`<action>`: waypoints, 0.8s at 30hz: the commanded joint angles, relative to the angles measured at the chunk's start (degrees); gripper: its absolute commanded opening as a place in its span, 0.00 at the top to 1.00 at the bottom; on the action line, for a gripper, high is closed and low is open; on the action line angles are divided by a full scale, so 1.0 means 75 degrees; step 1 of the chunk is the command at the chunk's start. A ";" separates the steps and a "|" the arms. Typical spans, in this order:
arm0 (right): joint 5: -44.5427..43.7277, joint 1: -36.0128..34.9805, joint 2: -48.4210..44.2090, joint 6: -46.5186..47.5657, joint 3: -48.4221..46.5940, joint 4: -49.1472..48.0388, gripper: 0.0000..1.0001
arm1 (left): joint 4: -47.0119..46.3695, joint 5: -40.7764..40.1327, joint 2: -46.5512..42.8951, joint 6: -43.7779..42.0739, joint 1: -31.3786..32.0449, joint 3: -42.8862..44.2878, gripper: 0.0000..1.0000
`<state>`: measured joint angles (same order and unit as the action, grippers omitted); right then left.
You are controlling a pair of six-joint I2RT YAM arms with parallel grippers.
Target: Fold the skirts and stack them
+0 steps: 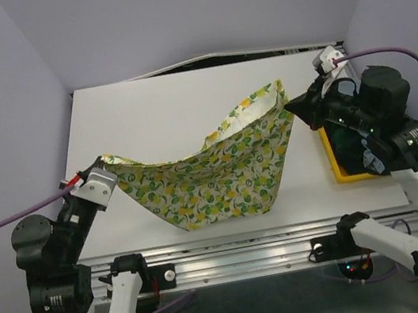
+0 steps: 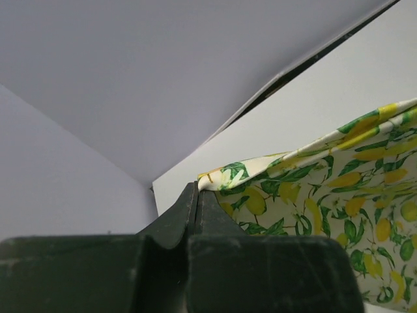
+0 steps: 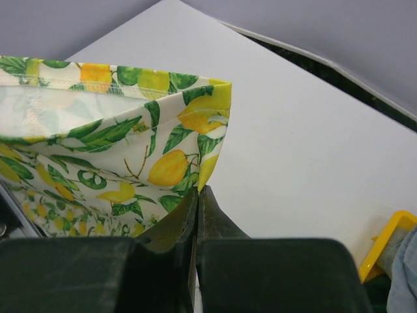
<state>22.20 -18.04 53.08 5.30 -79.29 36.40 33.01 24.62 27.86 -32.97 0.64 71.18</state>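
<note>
We find the overhead view evenly lit by soft, diffuse light. The white table (image 1: 184,104) is bright with no glare, and the lemon-print skirt (image 1: 219,171) throws only a faint, soft-edged shadow on it. The walls (image 1: 192,7) shade gently toward their corners, and below the table's near edge the picture darkens. In the wrist views the left gripper (image 2: 197,192) and right gripper (image 3: 197,195) are dark, blurred masses, too close to focus, while the print beyond reads clearly.

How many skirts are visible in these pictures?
3. The lemon-print skirt hangs between the left gripper and right gripper; the dark skirt and the blue-grey skirt lie in the yellow tray, mostly hidden. More may lie underneath.
</note>
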 commanded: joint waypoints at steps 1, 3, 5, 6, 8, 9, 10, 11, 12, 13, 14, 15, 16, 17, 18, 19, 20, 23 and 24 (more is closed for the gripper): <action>-0.0193 0.0027 0.0913 -0.0424 0.0843 -0.0774 0.99 | 0.0099 -0.0025 0.0691 0.0341 -0.0016 -0.0442 1.00; -0.0427 0.0027 0.1404 -0.0530 0.1126 -0.1290 0.99 | -0.0194 -0.0130 0.1276 0.0727 -0.0016 -0.0724 1.00; -0.0812 0.0027 0.2399 -0.0636 0.1033 -0.1571 0.99 | -0.0744 -0.0317 0.2197 0.1055 -0.0016 -0.0876 1.00; -0.0989 0.0027 0.2786 -0.0671 0.0916 -0.1746 0.99 | -0.0920 -0.0376 0.2540 0.1219 -0.0016 -0.0889 1.00; -0.1283 0.0027 0.3970 -0.0672 0.0601 -0.2005 0.99 | -0.1540 -0.0552 0.3735 0.1606 -0.0016 -0.0807 1.00; -0.1388 0.0027 0.4322 -0.0683 0.0309 -0.2157 0.99 | -0.1728 -0.0599 0.4133 0.1677 -0.0016 -0.0737 1.00; -0.1459 0.0027 0.4963 -0.0672 0.0155 -0.2332 0.98 | -0.2125 -0.0704 0.4984 0.1770 -0.0016 -0.0516 1.00; -0.1506 0.0027 0.5283 -0.0683 -0.0044 -0.2404 0.92 | -0.2326 -0.0774 0.5434 0.1864 -0.0016 -0.0375 0.96; -0.1576 0.0027 0.5588 -0.0683 -0.0289 -0.2439 0.62 | -0.2513 -0.0845 0.5856 0.1958 -0.0016 -0.0211 0.83; -0.1681 0.0108 0.6182 -0.0683 -0.0860 -0.2440 0.39 | -0.2538 -0.1089 0.6811 0.2063 -0.0016 0.0417 0.70; -0.1786 0.0109 0.6420 -0.0683 -0.1156 -0.2370 0.15 | -0.2307 -0.1219 0.7297 0.2192 -0.0016 0.0795 0.67; -0.1915 0.0109 0.6597 -0.0695 -0.1437 -0.2346 0.07 | -0.2304 -0.1267 0.7684 0.2274 -0.0143 0.1170 0.60; -0.1998 0.0178 0.6749 -0.0637 -0.1695 -0.2299 0.00 | -0.1956 -0.1244 0.8059 0.2345 -0.0295 0.1557 0.50; -0.2173 0.0179 0.6913 -0.0509 -0.2139 -0.2229 0.00 | -0.1860 -0.1093 0.8458 0.2496 -0.0390 0.2059 0.34; -0.2209 0.0272 0.6961 -0.0473 -0.2364 -0.1950 0.00 | -0.1708 -0.0999 0.8543 0.2521 -0.0565 0.2227 0.32; -0.2198 0.0273 0.6985 -0.0461 -0.2540 -0.1715 0.00 | -0.1672 -0.0940 0.8567 0.2521 -0.0624 0.2321 0.21; -0.1989 0.0366 0.6974 -0.0437 -0.2774 -0.1481 0.00 | -0.1660 -0.0916 0.8428 0.2428 -0.0683 0.2276 0.21; -0.0775 0.0367 0.6612 0.0042 -0.2370 -0.0183 0.06 | -0.1520 -0.0764 0.7692 0.2077 -0.0766 0.1542 0.20; -0.0385 0.0367 0.6436 0.0124 -0.2088 -0.0178 0.08 | -0.1484 -0.0636 0.7456 0.1925 -0.0754 0.1259 0.20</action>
<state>10.09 -15.92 106.85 2.44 -96.64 26.63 20.93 17.37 94.19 -16.47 -4.80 83.33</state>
